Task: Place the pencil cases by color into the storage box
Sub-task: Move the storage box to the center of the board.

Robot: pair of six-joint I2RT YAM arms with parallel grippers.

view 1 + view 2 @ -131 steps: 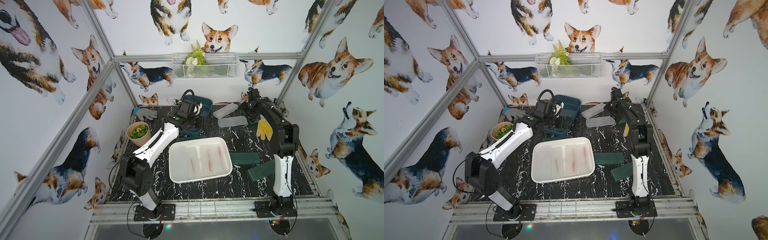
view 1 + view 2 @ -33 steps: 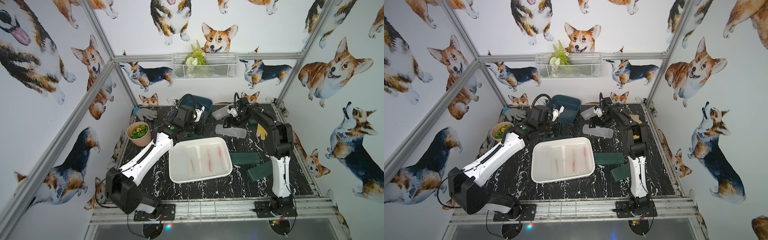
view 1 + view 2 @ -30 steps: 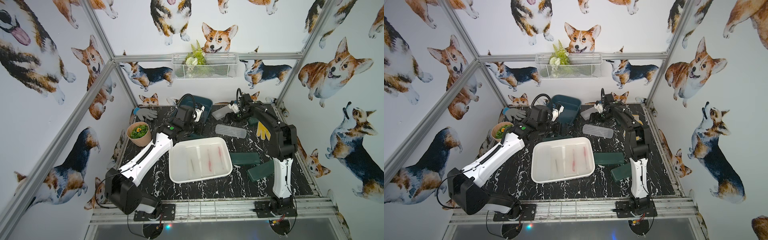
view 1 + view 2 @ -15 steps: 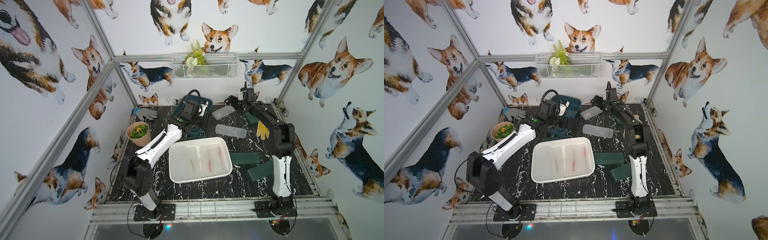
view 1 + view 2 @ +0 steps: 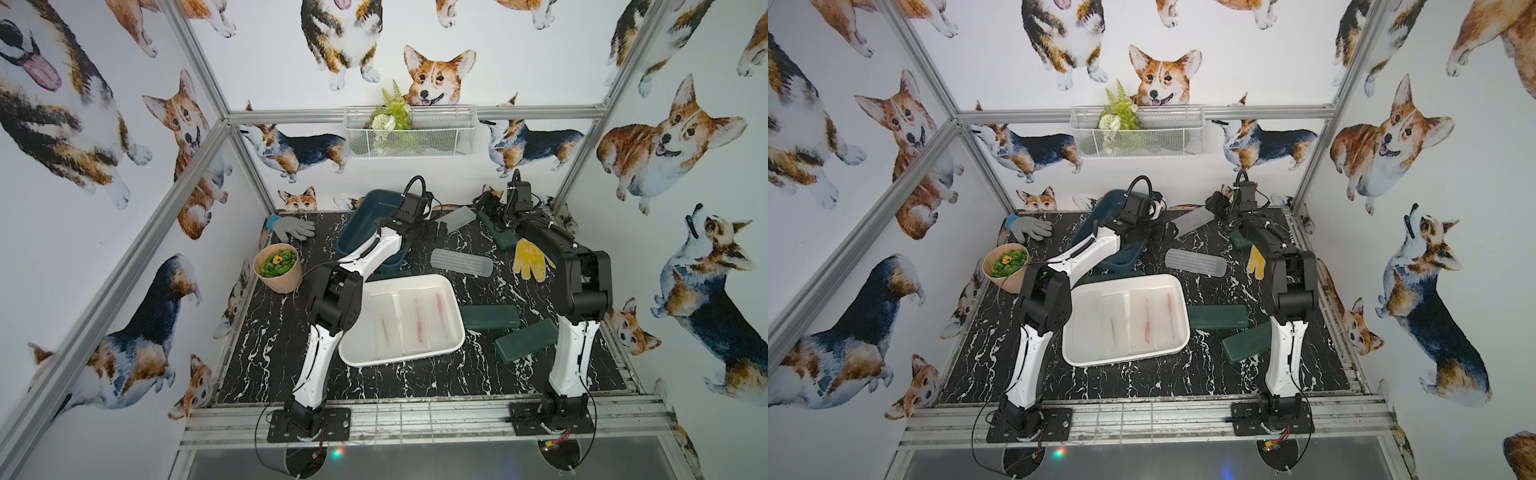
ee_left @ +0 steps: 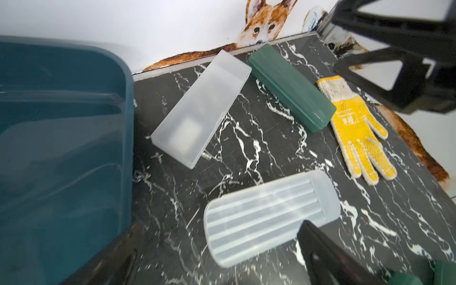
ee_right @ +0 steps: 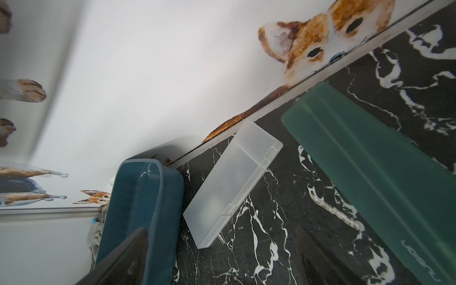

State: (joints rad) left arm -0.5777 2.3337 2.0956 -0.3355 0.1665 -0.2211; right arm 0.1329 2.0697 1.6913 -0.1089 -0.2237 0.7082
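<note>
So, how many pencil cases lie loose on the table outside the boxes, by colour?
Frosted translucent white plastic pencil cases: 2
Opaque dark green plastic pencil cases: 3
Total: 5
Not counted: a dark strip in front of the dark blue storage box, mostly hidden.

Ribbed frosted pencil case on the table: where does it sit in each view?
Top view: ribbed frosted case mid-table, between teal bin and yellow glove.
Top view: same spot.
Left wrist: close up, beside the teal bin.
Right wrist: not in it.
Shared landmark: smooth frosted case by the back wall, in all four.
</note>
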